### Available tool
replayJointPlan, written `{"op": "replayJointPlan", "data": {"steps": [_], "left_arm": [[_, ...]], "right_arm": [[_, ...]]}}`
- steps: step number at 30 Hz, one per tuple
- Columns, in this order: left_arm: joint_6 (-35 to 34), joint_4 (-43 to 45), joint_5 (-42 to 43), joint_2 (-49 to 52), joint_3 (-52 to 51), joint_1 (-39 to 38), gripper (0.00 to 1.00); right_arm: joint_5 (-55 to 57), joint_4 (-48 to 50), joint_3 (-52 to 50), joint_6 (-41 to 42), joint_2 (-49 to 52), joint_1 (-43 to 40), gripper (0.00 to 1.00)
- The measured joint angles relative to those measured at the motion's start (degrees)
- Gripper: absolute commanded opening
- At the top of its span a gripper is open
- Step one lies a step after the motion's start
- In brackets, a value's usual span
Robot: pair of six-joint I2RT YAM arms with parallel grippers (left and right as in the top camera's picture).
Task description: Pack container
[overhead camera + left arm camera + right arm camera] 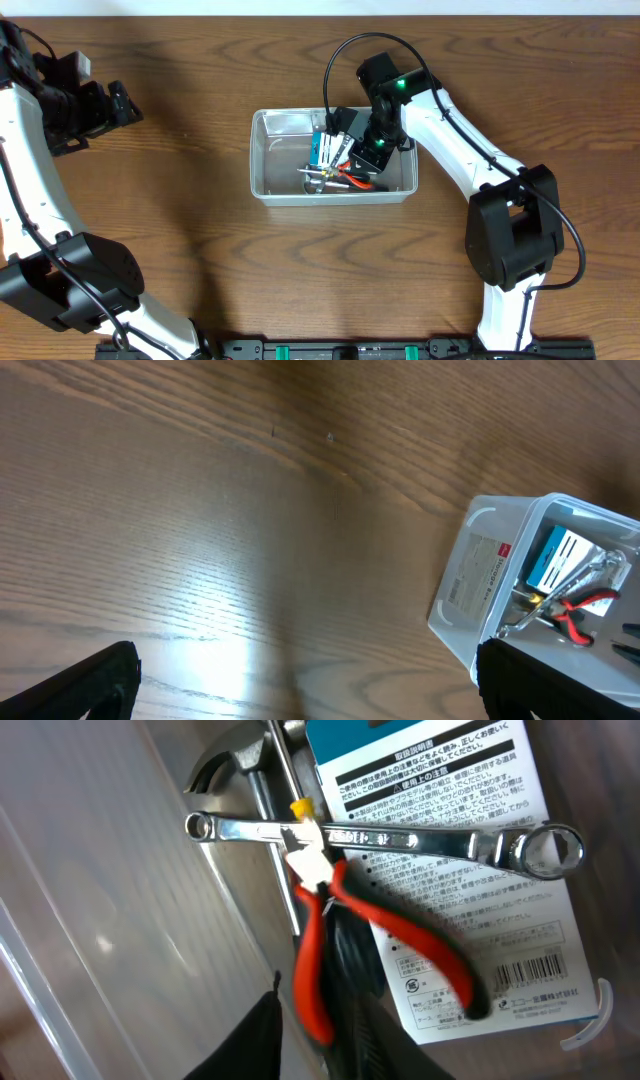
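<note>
The container (280, 160) holds a blue-and-white box (480, 940), a wrench (400, 838) and red-handled pliers (305, 945), with the tools crossed over the box. The right gripper (362, 152) hangs low in the container's right half, just above the pliers. Its jaws are slightly parted. The left gripper (125, 103) hovers well left of the container, jaws wide and empty. This looks like the placing step. Next, I judge, comes a straight lift out of the container — without snagging the wrench.
</note>
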Motion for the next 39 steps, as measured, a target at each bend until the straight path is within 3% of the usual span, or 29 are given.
{"op": "replayJointPlan", "data": {"steps": [4, 7, 10, 11, 12, 13, 21, 29, 39], "left_arm": [[0.0, 0.0, 0.02, 0.0, 0.0, 0.0, 0.98], [0.0, 0.0, 0.02, -0.02, 0.0, 0.0, 0.98], [0.0, 0.0, 0.02, -0.02, 0.0, 0.0, 0.98], [0.0, 0.0, 0.02, 0.0, 0.0, 0.0, 0.98], [0.0, 0.0, 0.02, 0.0, 0.0, 0.0, 0.98], [0.0, 0.0, 0.02, 0.0, 0.0, 0.0, 0.98], [0.0, -0.02, 0.02, -0.02, 0.0, 0.0, 0.98], [0.0, 0.0, 0.02, 0.0, 0.0, 0.0, 0.98], [0.0, 0.02, 0.0, 0.0, 0.0, 0.0, 0.98]], "right_arm": [[-0.02, 0.9, 0.0, 0.15, 0.0, 0.0, 0.32], [0.0, 2.32, 0.04, 1.55, 0.0, 0.0, 0.45], [0.02, 2.93, 1.2, 4.13, 0.02, 0.0, 0.63], [-0.04, 2.84, 2.29, 5.09, 0.02, 0.0, 0.72], [-0.02, 2.58, 3.87, 6.19, 0.02, 0.0, 0.93], [0.0, 2.1, 5.73, 7.26, 0.02, 0.0, 0.99], [0.61, -7.91, 26.21, 10.93, 0.02, -0.37, 0.99], [13.16, -18.05, 43.74, 12.7, -0.24, -3.54, 0.99], [22.77, -28.02, 47.5, 19.93, -10.78, -10.32, 0.99]]}}
